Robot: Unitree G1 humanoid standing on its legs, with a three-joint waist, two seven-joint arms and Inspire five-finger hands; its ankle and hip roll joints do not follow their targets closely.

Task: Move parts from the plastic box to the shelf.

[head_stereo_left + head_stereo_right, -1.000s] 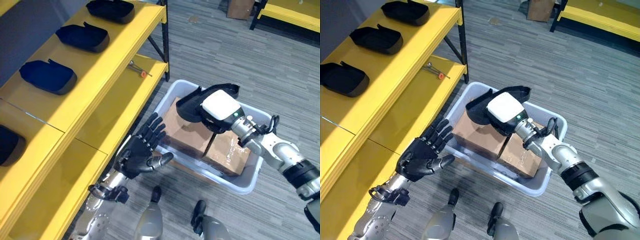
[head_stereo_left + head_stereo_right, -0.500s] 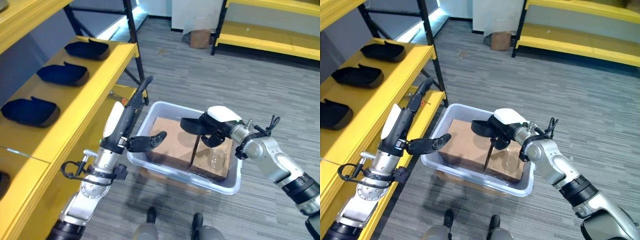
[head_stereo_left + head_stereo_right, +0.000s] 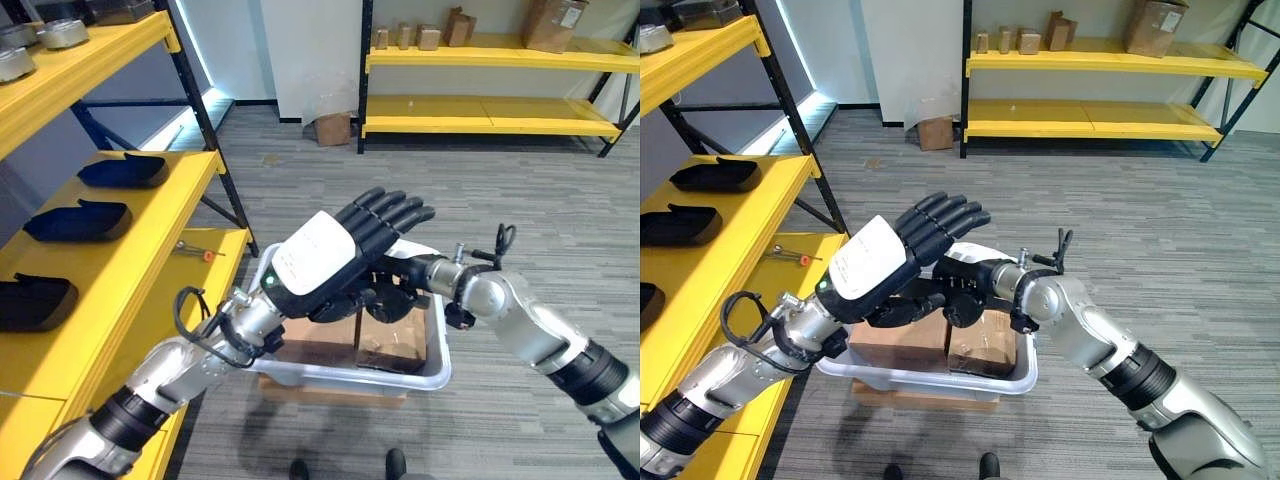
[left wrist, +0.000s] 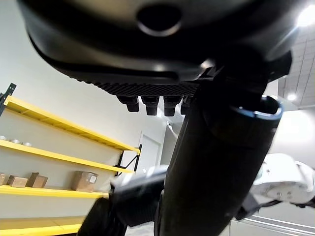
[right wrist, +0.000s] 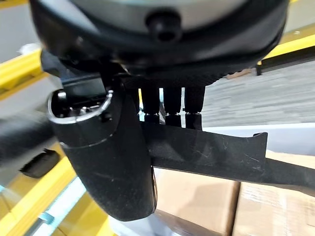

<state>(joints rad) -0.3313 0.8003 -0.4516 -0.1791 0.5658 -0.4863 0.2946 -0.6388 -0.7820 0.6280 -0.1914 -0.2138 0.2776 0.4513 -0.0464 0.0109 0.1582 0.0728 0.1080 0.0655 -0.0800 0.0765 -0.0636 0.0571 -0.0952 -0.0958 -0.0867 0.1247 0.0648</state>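
Nearest us, our left hand (image 3: 330,262) hangs above the pale translucent plastic box (image 3: 436,352) with fingers straight and nothing in it. Just behind and under it, our right hand (image 3: 962,290) pinches a flat black moulded plastic part (image 5: 216,156), lifted clear of the 2 brown cardboard cartons (image 3: 902,347) in the box. The part's long axis runs across toward the yellow steel shelf (image 3: 140,262) on our left, where 3 like black parts (image 3: 78,221) lie. We judge the left hand nearer that shelf, so a handover looks likely.

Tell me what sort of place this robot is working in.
Probably a warehouse or parts storeroom: yellow metal shelving with cardboard boxes runs along the far wall, black moulded parts sit in a row on the near shelf, and a plastic box of cartons stands on the grey floor.
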